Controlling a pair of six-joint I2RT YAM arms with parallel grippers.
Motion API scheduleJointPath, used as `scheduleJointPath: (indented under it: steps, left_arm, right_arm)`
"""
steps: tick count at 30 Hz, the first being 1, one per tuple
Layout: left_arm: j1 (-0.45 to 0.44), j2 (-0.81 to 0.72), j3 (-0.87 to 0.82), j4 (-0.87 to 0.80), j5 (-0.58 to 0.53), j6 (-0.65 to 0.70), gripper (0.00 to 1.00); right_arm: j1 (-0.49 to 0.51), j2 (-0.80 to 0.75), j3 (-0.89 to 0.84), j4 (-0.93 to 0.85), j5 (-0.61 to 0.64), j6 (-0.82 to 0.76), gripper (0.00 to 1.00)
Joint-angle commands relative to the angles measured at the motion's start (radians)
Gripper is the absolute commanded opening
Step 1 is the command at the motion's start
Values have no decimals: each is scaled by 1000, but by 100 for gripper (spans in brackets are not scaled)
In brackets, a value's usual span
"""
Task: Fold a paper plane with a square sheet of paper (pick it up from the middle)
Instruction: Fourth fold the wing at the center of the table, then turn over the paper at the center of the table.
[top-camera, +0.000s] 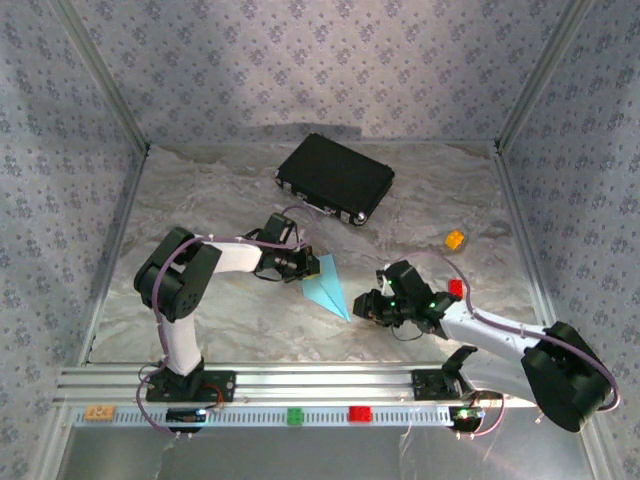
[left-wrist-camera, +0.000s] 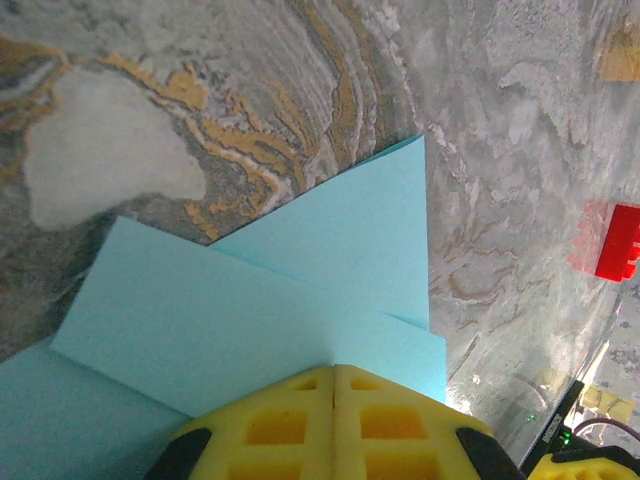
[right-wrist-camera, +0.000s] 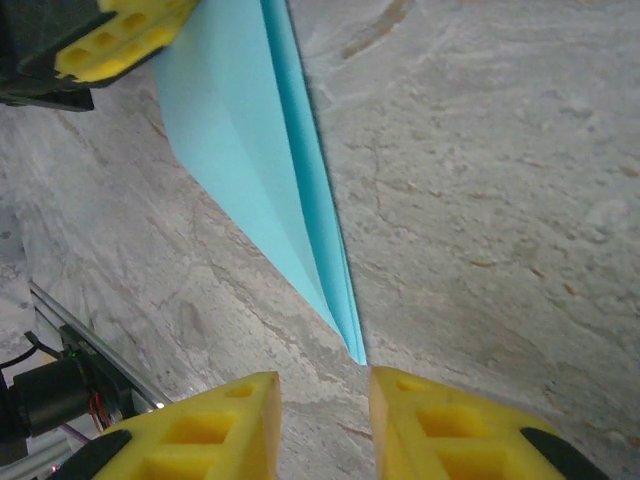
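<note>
- The left gripper (top-camera: 300, 266) stood closed, its yellow fingertips (left-wrist-camera: 280, 430) set on the wide tail of the slim light blue paper plane (top-camera: 328, 285).
- The right gripper (right-wrist-camera: 322, 420) stood slightly apart and empty, just short of the plane's sharp nose.
- The plane lay flat on the grey marbled counter (top-camera: 220, 200) between both grippers, with a black hard case (top-camera: 335, 178) well beyond.

Paper plane (top-camera: 328, 285) mid-worktop (top-camera: 220, 200), nose toward near right. Case (top-camera: 335, 178) behind it, far centre. Near block (top-camera: 456, 289) right of the nose; far block (top-camera: 455, 239) behind that.
</note>
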Motion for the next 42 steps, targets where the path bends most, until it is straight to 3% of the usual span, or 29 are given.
scheduleJointPath:
  steps: [1, 14, 29, 42]
  left_arm:
    - [9, 2, -31, -60, -63, -10, 2]
    - [10, -4, -32, -55, -55, -17, 2]
    - [10, -3, -28, -56, -52, -20, 2]
    - [10, -3, -24, -52, -50, -23, 2]
  right_arm:
    - [5, 14, -2, 13, -7, 68, 34]
    - [48, 135, 25, 109, -47, 97, 39]
    - [57, 243, 31, 226, -76, 120, 36]
    - [43, 252, 28, 331, -51, 80, 37]
